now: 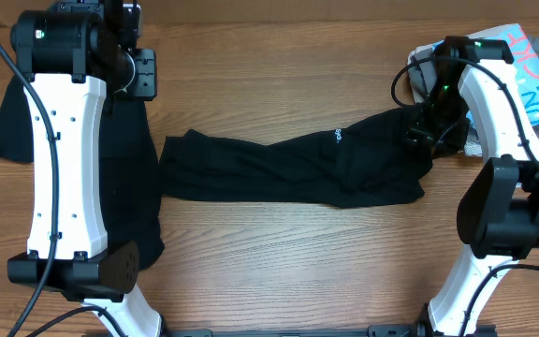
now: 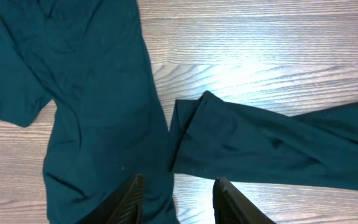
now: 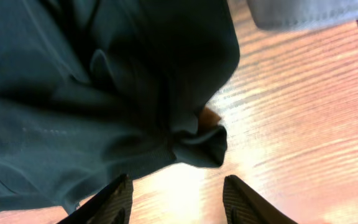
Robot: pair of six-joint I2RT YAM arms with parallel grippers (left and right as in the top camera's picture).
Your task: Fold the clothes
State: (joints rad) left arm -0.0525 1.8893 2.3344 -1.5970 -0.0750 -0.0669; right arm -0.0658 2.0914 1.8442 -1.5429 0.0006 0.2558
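A black shirt with a small white chest logo [image 1: 288,168] lies bunched in a long strip across the table's middle. It also shows in the left wrist view [image 2: 278,146] and in the right wrist view [image 3: 73,93]. A second black shirt [image 1: 129,178] lies flat at the left, partly under my left arm; it also shows in the left wrist view [image 2: 86,106]. My left gripper [image 1: 138,73] [image 2: 178,202] is open and empty, held high over the gap between the two shirts. My right gripper [image 1: 429,122] [image 3: 178,202] is open and empty, just off the logo shirt's right end.
A pile of other fabric, grey and light blue with pink lettering [image 1: 522,47], sits at the back right behind my right arm. Its grey edge shows in the right wrist view [image 3: 303,12]. Bare wood table [image 1: 279,65] lies behind and in front of the shirts.
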